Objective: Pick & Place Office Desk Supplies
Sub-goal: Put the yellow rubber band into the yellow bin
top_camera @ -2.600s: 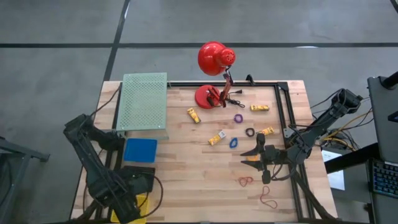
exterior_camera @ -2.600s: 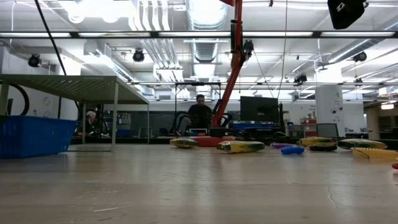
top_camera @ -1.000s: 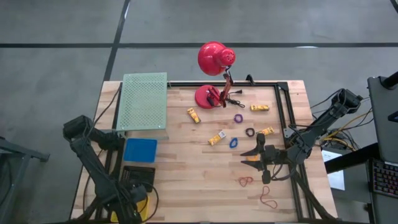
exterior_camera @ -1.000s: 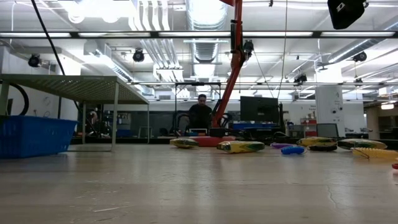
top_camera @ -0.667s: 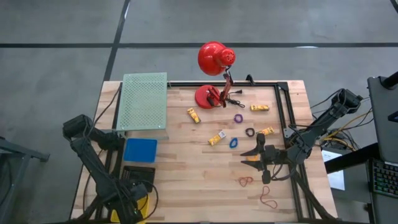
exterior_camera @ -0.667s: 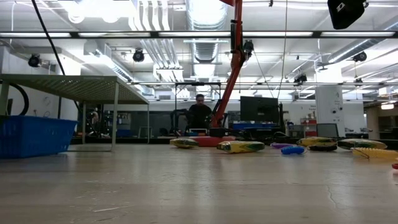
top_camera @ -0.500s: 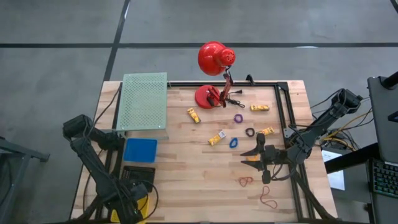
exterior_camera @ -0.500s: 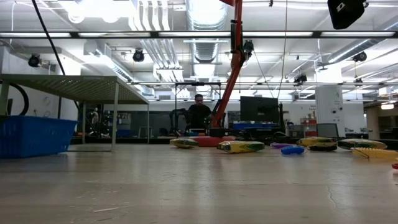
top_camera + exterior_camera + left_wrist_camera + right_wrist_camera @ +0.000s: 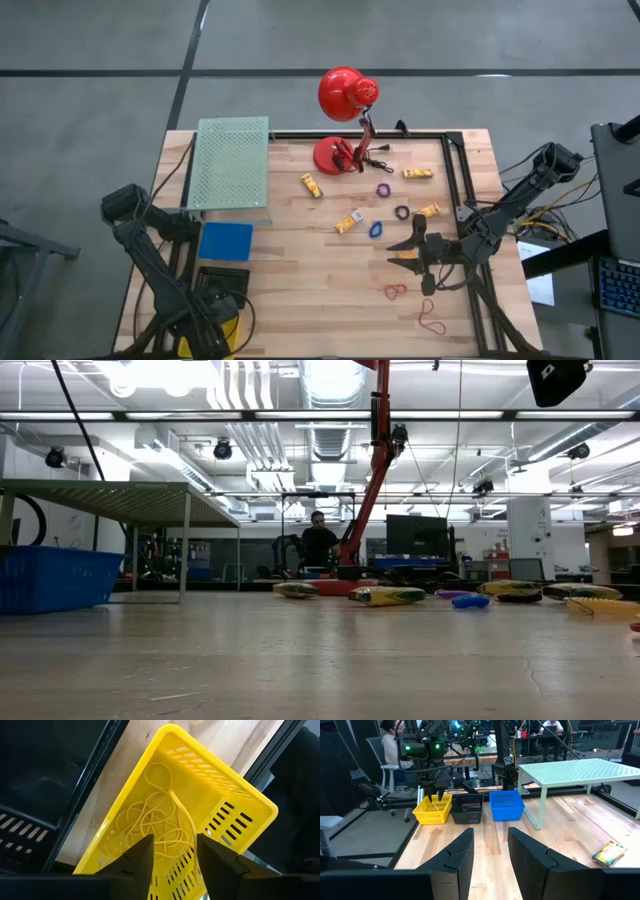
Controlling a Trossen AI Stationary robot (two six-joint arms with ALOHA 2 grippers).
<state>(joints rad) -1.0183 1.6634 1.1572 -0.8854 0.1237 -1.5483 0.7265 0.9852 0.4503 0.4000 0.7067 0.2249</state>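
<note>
- Left gripper (image 9: pixel 172 852) hangs directly above the yellow basket (image 9: pixel 235 827) at the bench's near left corner; we see its fingers parted with a band still hanging between them, against the right finger, and a tangle of tan rubber bands (image 9: pixel 155 827) lying on the basket floor beneath.
- Step in hand, as we judge it: release of a band into the yellow basket. To finish it well we would lift straight up, so that no loop catches on a fingertip or on the slotted wall.
- Neighbouring black basket (image 9: pixel 469 808) and blue basket (image 9: pixel 506 805) stand in a row beside the yellow one along the left edge; we would keep the lift clear of their rims.
- Right gripper (image 9: pixel 412 249) waits well above the bench towards its right edge, fingers partly open and holding nothing.
- Remaining supplies lie loose on the right half of the bench: yellow pieces (image 9: pixel 312 185), a purple ring (image 9: pixel 383 190), a blue ring (image 9: pixel 376 229) and a black ring (image 9: pixel 402 212) about the middle, and red rubber bands (image 9: pixel 396 291) near the front right corner.
- Red desk lamp (image 9: pixel 345 96) stands at the far edge; the green perforated shelf (image 9: pixel 232 163) occupies the far left corner.
</note>
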